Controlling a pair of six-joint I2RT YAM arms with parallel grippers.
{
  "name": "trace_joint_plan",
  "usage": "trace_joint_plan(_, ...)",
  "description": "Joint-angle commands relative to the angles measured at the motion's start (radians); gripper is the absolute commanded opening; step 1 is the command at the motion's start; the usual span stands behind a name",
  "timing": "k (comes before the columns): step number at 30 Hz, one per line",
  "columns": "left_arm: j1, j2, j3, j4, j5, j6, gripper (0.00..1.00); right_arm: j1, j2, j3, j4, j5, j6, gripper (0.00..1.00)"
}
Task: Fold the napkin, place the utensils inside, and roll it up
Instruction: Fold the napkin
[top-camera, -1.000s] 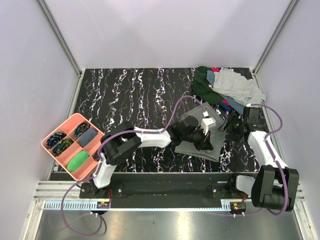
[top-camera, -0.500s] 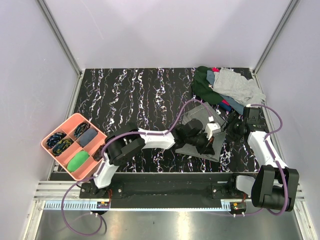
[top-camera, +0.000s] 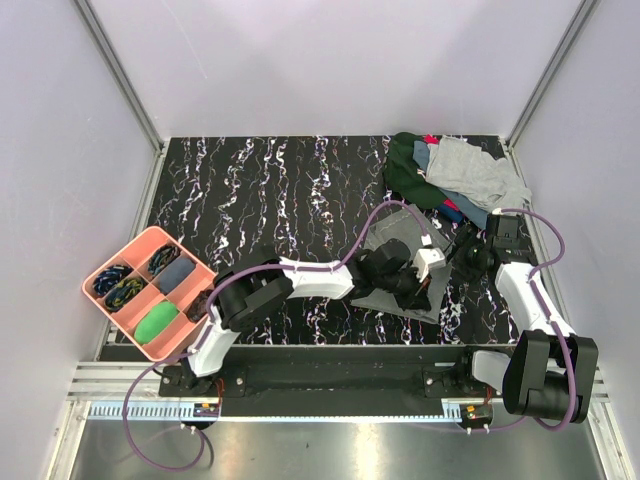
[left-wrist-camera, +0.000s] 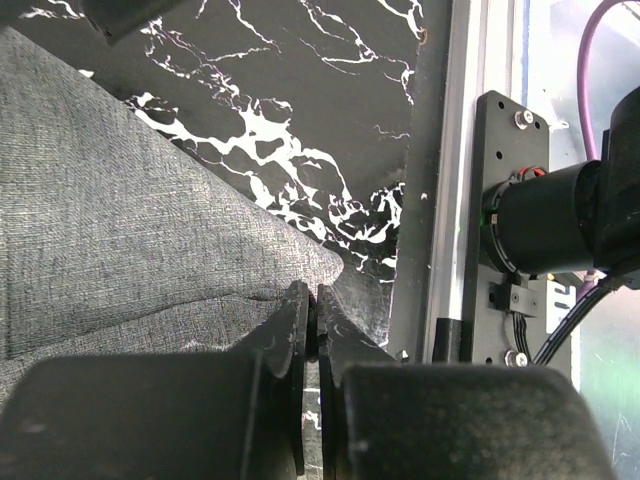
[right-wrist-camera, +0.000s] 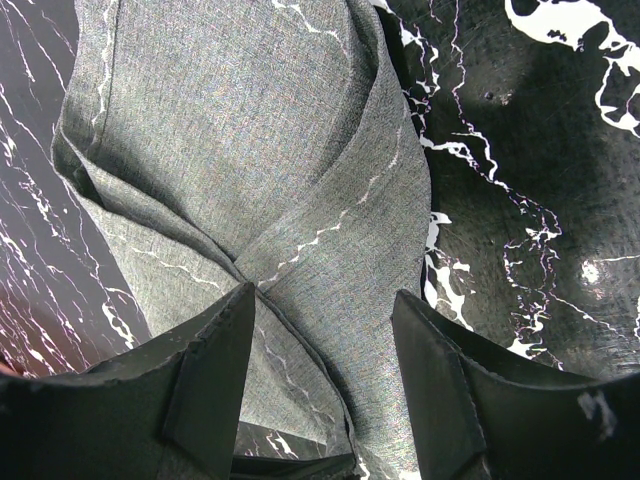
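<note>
On the black marbled table (top-camera: 250, 190), right of centre, the grey napkin (right-wrist-camera: 250, 150) lay partly folded (creases crossing its middle). The right gripper (right-wrist-camera: 322, 300) hung over it with fingers spread wide; the left gripper (left-wrist-camera: 312, 330) was pinched shut on its corner.

Napkin (top-camera: 410, 305) on table (top-camera: 280, 200), cloth heap (top-camera: 455, 170) behind

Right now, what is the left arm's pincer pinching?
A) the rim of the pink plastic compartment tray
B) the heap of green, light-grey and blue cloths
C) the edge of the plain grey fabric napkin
C: in the left wrist view, the left pincer is closed tight at the edge of the plain grey fabric napkin, with the cloth running in between its fingers.
</note>
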Motion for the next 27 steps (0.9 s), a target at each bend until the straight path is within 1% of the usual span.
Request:
trace_joint_plan(1,-0.004,0.004,0.041,0.051,-0.039,-0.003,0.0,-0.002,-0.011,-0.003,0.026,-0.028,0.003,0.65)
trace_joint_plan(9,-0.007,0.028,0.069,0.062,-0.059,-0.015,0.0,-0.002,-0.005,-0.007,0.032,-0.031,0.003,0.66)
trace_joint_plan(16,-0.013,0.057,0.095,0.064,-0.042,-0.037,0.01,-0.002,-0.008,-0.003,0.03,-0.014,0.009,0.66)
trace_joint_plan(17,-0.015,0.06,0.096,0.059,-0.036,-0.04,0.07,-0.002,-0.008,-0.003,0.03,-0.014,0.009,0.66)
trace_joint_plan(18,-0.015,0.057,0.096,0.057,-0.033,-0.04,0.19,-0.002,-0.011,-0.003,0.03,-0.011,0.011,0.66)
trace_joint_plan(19,-0.015,0.053,0.096,0.057,-0.033,-0.04,0.26,-0.002,-0.017,-0.003,0.03,-0.008,0.012,0.66)
trace_joint_plan(20,-0.015,0.042,0.095,0.057,-0.036,-0.04,0.37,-0.002,-0.019,-0.003,0.03,-0.007,0.014,0.67)
trace_joint_plan(21,-0.013,0.034,0.096,0.057,-0.037,-0.041,0.56,-0.002,-0.023,-0.003,0.027,-0.007,0.012,0.68)
trace_joint_plan(24,-0.015,-0.01,0.089,0.073,-0.039,-0.054,0.74,-0.002,-0.049,0.006,0.012,-0.004,0.014,0.71)
trace_joint_plan(27,-0.015,-0.064,0.07,0.102,-0.033,-0.074,0.81,-0.002,-0.074,0.026,-0.023,0.016,0.006,0.72)
